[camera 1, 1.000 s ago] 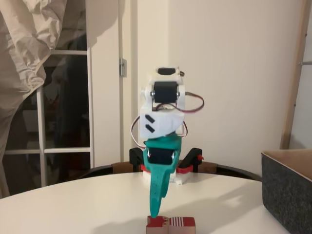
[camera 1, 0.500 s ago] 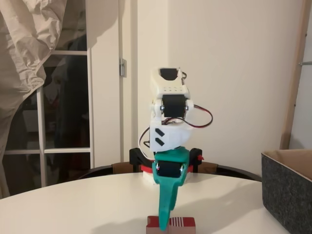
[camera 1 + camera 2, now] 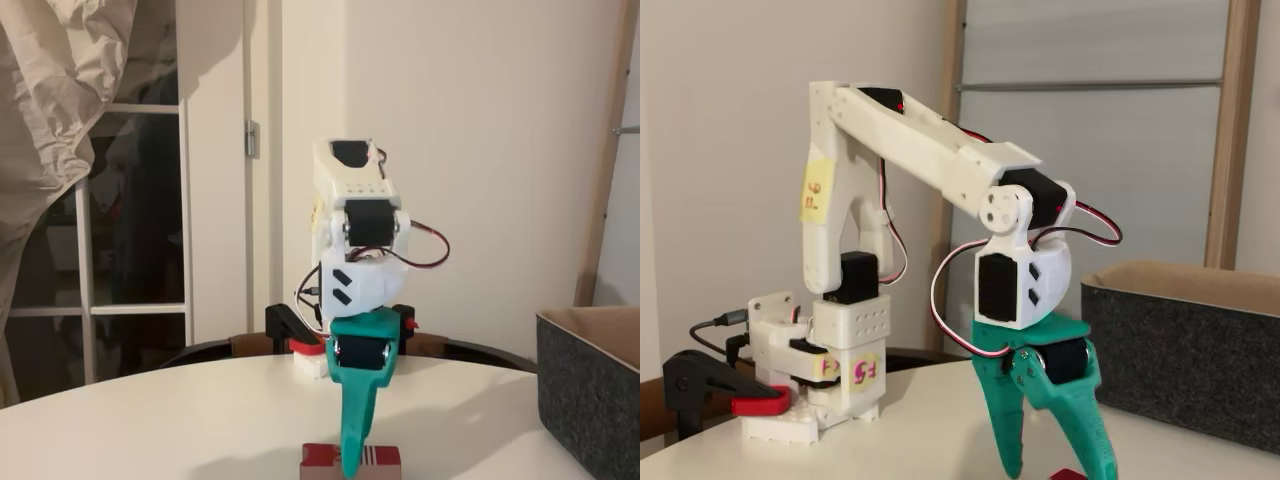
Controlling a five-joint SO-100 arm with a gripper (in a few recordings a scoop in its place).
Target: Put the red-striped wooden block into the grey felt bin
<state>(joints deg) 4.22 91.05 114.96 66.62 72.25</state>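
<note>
One gripper is standing over the block at table's 6 o'clock edge, jaws spread astride it, gripping nothing, likely positioning to close. Bin is waiting at 3 o'clock.

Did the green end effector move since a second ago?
Yes. In a fixed view the end effector shifted right along the block, which stayed put, from its left part to about its middle.

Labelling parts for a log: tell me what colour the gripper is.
Teal green gripper, clearest in a fixed view from the side.
</note>
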